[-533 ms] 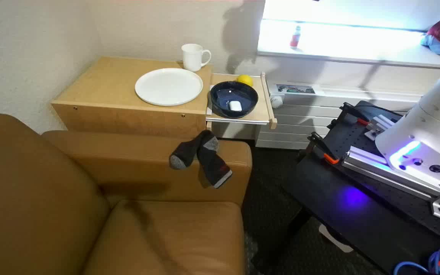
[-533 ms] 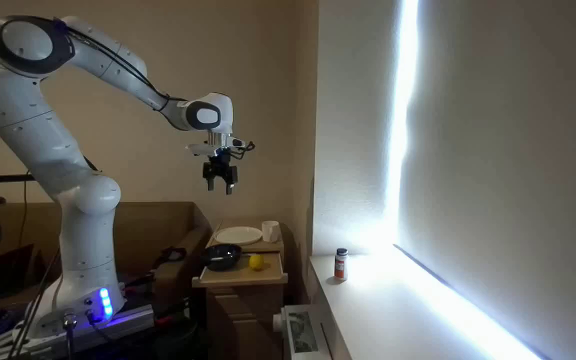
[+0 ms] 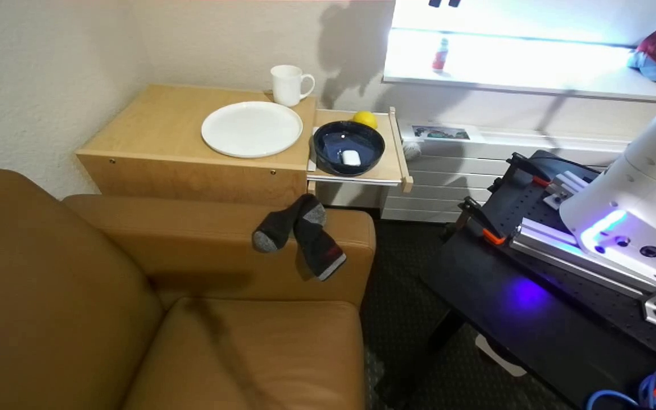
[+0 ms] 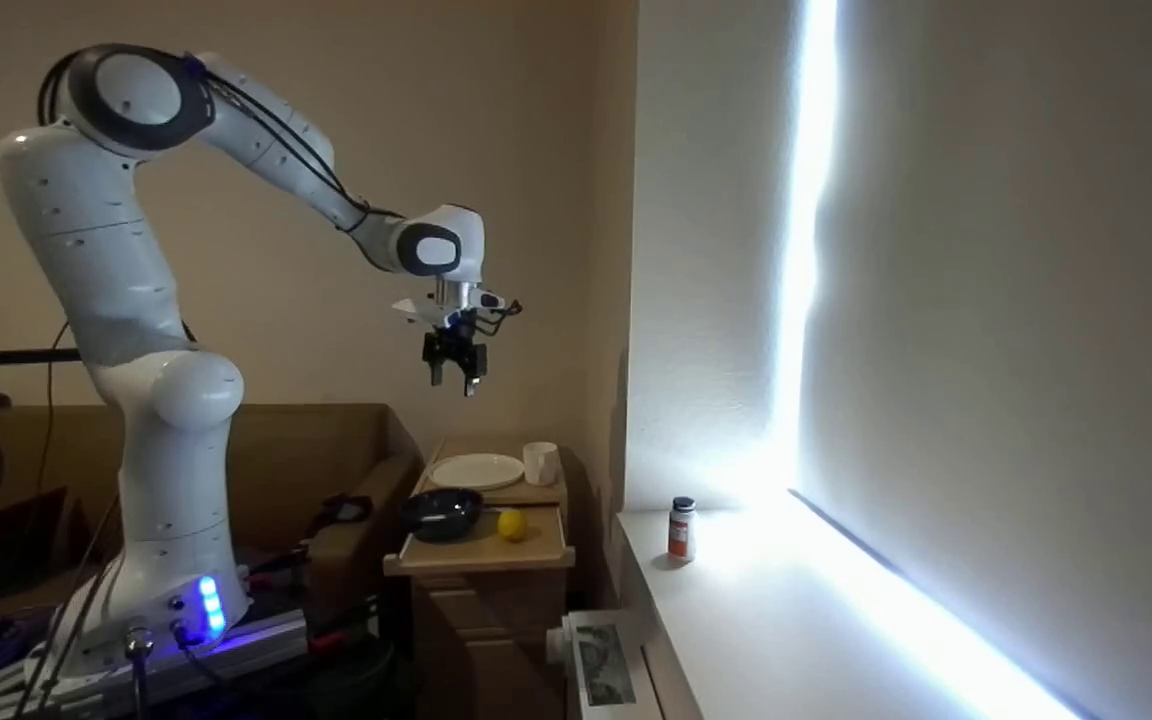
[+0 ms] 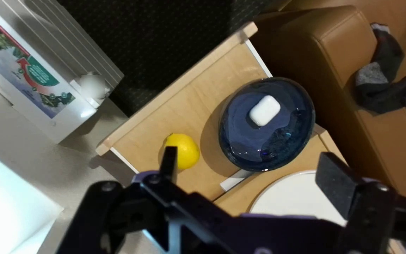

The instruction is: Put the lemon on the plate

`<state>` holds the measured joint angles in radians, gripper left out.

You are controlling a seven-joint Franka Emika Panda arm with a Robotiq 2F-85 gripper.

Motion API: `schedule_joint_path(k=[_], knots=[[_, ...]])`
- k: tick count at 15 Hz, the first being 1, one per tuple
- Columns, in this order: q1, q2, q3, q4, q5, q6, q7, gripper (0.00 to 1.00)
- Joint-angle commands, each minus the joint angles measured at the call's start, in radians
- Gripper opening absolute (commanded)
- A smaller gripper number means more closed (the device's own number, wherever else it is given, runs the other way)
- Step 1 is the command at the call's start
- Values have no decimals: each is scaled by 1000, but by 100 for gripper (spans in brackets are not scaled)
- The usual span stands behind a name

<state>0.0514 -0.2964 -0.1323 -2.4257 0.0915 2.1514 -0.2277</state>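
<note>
The lemon (image 3: 365,119) is a bright yellow fruit on the pulled-out wooden shelf, beside the dark bowl; it also shows in an exterior view (image 4: 511,525) and in the wrist view (image 5: 188,152), partly behind a finger. The white plate (image 3: 252,130) lies flat on the cabinet top; it also shows in an exterior view (image 4: 477,471) and, partly covered by the gripper, in the wrist view (image 5: 294,197). My gripper (image 4: 453,388) is open and empty, high above the cabinet and shelf. Its spread fingers show in the wrist view (image 5: 249,164).
A dark blue bowl (image 3: 349,148) holding a small white case (image 3: 351,158) stands next to the lemon. A white mug (image 3: 287,85) stands behind the plate. Socks (image 3: 305,233) lie on the sofa arm (image 3: 220,228). A radiator and windowsill with a small bottle (image 4: 682,528) are nearby.
My gripper has moved right and slightly down in an exterior view; its fingertips now show at the top edge of an exterior view. The lemon, plate and bowl have not moved.
</note>
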Motion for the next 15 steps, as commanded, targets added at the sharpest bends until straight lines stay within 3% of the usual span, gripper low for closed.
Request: schedule_joint_path(k=[1,5,8,9,13,15], knots=[[-12,255,52,185,22,41,110,100],[-16,516,87,423,-19,-28,318,100],[-44,680,121,602,102,-140,203,100],[-21,576,109,463,36,-57,272,100],[-22,615,113,496,41,-61,268,100],[-21,699,101,561,33,-105,330,100]])
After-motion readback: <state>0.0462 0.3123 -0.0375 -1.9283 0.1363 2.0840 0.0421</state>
